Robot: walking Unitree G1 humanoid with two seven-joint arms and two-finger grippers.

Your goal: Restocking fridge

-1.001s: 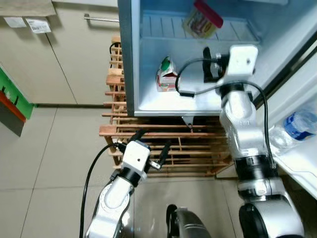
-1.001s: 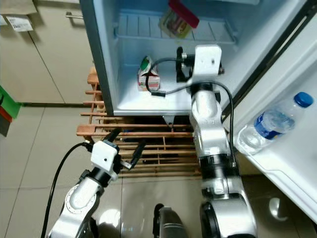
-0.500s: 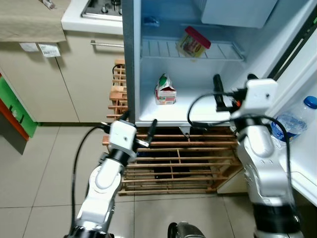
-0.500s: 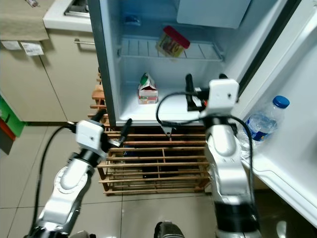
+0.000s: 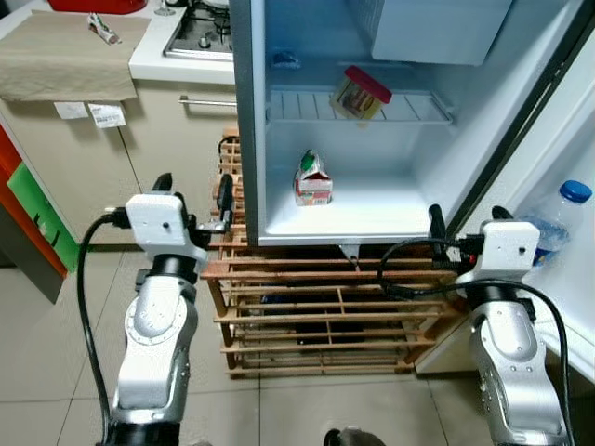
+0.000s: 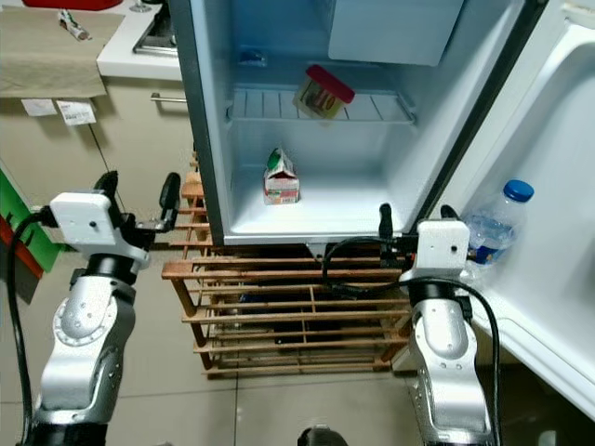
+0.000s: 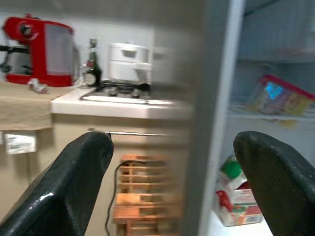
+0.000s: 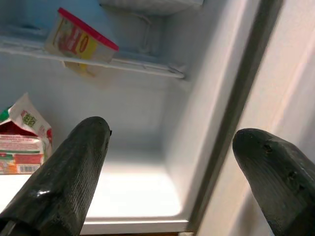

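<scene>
The small fridge (image 5: 249, 139) stands open. A milk carton (image 5: 313, 178) sits upright on its floor. A red-lidded container (image 5: 360, 93) lies tilted on the wire shelf (image 5: 418, 116). A water bottle (image 5: 558, 218) rests in the door shelf at the right. My right gripper (image 5: 467, 216) is open and holds nothing, just in front of the fridge's lower right corner, apart from the carton. My left gripper (image 5: 193, 183) is open and holds nothing, outside the fridge's left wall. The carton (image 8: 22, 142) and container (image 8: 78, 42) are also in the right wrist view.
A wooden slatted rack (image 5: 325, 307) carries the fridge. To the left are beige cabinets (image 5: 84, 167), a counter with a hob (image 5: 200, 28) and a cloth (image 5: 74, 65). A red coffee machine (image 7: 39, 49) stands on the counter. The fridge door (image 5: 567, 307) swings out at the right.
The camera has backed off and the view has widened. My right gripper has come out of the fridge to its front lower corner. My left gripper has risen beside the fridge's left wall.
</scene>
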